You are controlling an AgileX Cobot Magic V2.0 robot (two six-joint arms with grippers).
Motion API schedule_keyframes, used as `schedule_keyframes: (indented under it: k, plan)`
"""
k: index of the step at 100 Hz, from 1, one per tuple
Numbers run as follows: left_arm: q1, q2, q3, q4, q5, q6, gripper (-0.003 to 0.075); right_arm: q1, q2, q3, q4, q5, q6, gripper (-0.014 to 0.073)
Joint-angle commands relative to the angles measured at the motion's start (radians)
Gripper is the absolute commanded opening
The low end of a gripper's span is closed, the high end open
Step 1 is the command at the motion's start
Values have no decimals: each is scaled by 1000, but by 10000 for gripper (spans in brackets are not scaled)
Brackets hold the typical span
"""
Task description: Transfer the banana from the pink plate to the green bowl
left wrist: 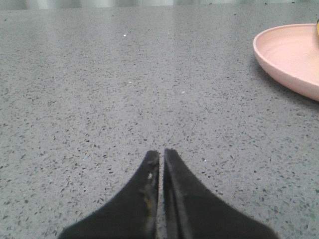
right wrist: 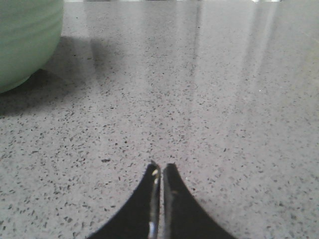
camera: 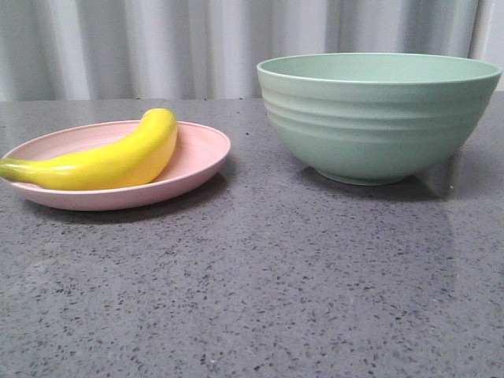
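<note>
Grey speckled worktop (camera: 260, 291), pleated curtain (camera: 157, 47) behind; left tool (left wrist: 161, 155) and right tool (right wrist: 161, 168) are pressed together, nothing held.

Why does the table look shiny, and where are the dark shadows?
Front view: soft shadows lie under the pink plate and green bowl on the table. Right wrist view: pale streaks of glare cross the tabletop, with the bowl's shadow beside it.

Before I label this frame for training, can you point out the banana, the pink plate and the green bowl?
banana (camera: 110, 161): front view, middle of its yellow body.
pink plate (camera: 201, 153): front view, bare inner surface near its right rim.
green bowl (camera: 370, 126): front view, ridged outer wall.
</note>
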Motion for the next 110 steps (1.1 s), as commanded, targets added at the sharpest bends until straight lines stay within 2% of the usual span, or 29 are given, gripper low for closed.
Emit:
schedule_keyframes:
  k: [1, 20, 44, 64, 94, 110]
  plan:
    - [1, -33, 26, 5, -45, -7, -19, -6, -16, 25, -9, -27, -9, -74]
    - [1, -33, 26, 5, -70, -7, -19, -6, -16, 25, -13, -53, -9, -75]
    - [1, -33, 26, -35, -178, -7, -19, -6, -16, 25, 18, -237, -9, -75]
    - [1, -33, 26, -101, -227, -9, -19, -6, -16, 25, 24, -254, -9, -74]
    - [1, -33, 26, -54, -230, -9, -19, -6, -16, 25, 24, -325, -9, -74]
    - [1, -33, 26, -42, -231, -9, -19, -6, -16, 25, 24, -317, -9, -74]
